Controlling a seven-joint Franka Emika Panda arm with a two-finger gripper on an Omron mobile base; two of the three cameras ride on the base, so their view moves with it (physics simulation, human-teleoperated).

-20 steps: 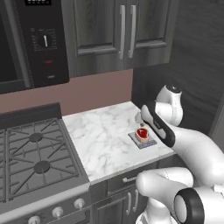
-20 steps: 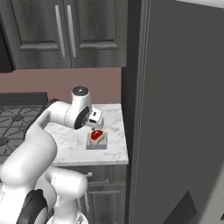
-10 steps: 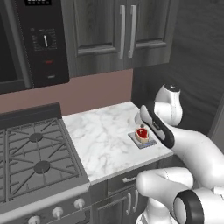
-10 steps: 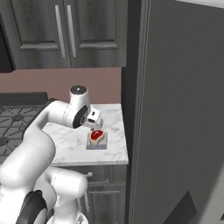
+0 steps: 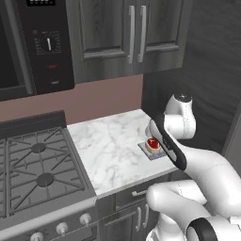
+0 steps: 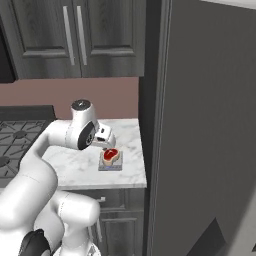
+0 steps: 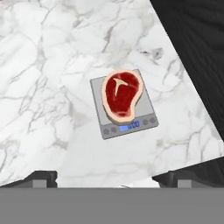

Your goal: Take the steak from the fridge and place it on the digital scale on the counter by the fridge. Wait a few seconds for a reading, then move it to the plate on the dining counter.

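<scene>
right now the steak (image 7: 121, 94) lies on the scale (image 7: 128, 125), mid-frame on the worktop (image 7: 52, 78); the jaws hang apart above it. regrasping off-centre could drag the scale or drop the meat.

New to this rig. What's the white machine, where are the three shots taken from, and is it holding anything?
It is a rendered white robot arm in a simulated kitchen. Two pictures come from cameras on its base, behind it on the left and the right. The third looks down from the hand. On the narrow marble counter lies a flat grey digital scale with a red, tan-rimmed steak resting on it. The end effector hangs above, open, holding nothing. The tall grey fridge stands beside the counter, door shut.
</scene>
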